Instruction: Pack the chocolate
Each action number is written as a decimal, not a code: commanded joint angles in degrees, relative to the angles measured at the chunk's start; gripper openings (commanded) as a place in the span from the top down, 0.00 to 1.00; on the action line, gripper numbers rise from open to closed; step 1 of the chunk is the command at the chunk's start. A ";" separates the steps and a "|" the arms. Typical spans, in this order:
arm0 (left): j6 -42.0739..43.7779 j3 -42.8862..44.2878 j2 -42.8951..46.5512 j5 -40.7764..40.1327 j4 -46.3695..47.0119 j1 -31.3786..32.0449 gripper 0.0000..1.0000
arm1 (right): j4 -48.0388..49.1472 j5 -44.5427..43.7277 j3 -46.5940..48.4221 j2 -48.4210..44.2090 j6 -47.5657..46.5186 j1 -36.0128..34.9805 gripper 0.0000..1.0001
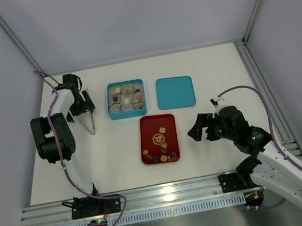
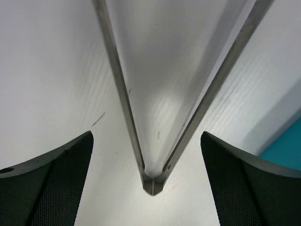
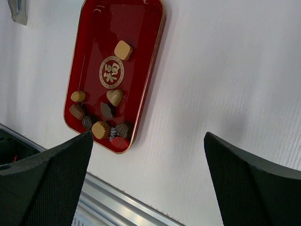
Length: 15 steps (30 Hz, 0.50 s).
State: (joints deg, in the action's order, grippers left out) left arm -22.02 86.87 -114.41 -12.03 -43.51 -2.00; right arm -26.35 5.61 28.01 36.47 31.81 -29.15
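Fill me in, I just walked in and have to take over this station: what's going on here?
Chocolate is being packed into a teal box, which already holds several pieces; its lid lies beside it. More pieces sit loose on the red tray. The left gripper is open, left of the box, with metal tweezers lying on the table between its fingers, not gripped. The right gripper hovers open and empty to the right of the tray.

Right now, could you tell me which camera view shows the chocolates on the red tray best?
The right wrist view: the red tray sits large and close, with the chocolates individually distinct. The top external view shows them only as small specks; the left wrist view shows none.
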 commanded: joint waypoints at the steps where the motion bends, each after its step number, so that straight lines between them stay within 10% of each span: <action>1: 0.05 4.27 10.25 -1.15 -3.60 -0.20 0.07 | 0.51 -2.26 6.61 5.16 0.09 -0.21 0.00; 7: -1.88 6.38 19.82 7.01 -5.36 0.15 0.07 | -3.27 -9.29 22.95 23.52 -2.89 1.89 0.00; 15: -6.54 -6.62 36.79 17.47 0.79 17.16 0.07 | -3.44 -6.40 43.86 50.60 -4.21 14.46 0.06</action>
State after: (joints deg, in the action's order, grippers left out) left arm -25.89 84.25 -81.84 -0.73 -44.49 8.56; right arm -29.12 -0.10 64.71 79.64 29.08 -17.17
